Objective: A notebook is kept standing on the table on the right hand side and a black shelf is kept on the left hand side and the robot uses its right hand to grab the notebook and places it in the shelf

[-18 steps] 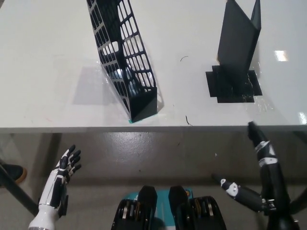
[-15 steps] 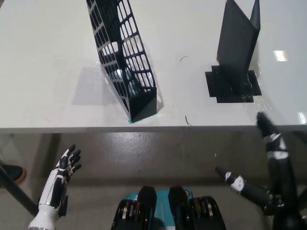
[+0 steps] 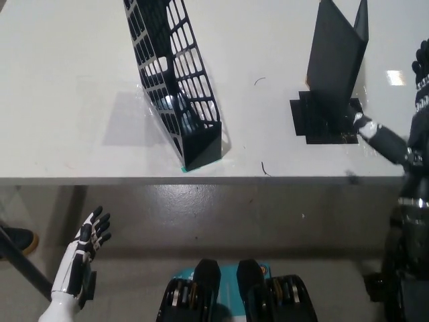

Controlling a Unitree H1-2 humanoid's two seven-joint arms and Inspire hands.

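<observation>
Now the table fills the upper part of the head view, white and broad, its front edge running across the middle. On it, toward the robot's left, stands the black shelf, a lattice-walled file holder leaning a little, open at the top and holding nothing that I can see. Well apart from it, on the robot's right, the notebook stands upright with its covers splayed, planted on a patch of black tape. The right hand is up well above the table at the picture's right edge, one finger reaching to just beside the notebook's foot, another showing higher up; fingers spread, gripping nothing. So this looks like the approach, grasp not yet made. Next, I'd say, that hand needs to close around the notebook's covers without tipping it. Down at lower left the white left hand rests below the table, fingers loose and apart.
</observation>
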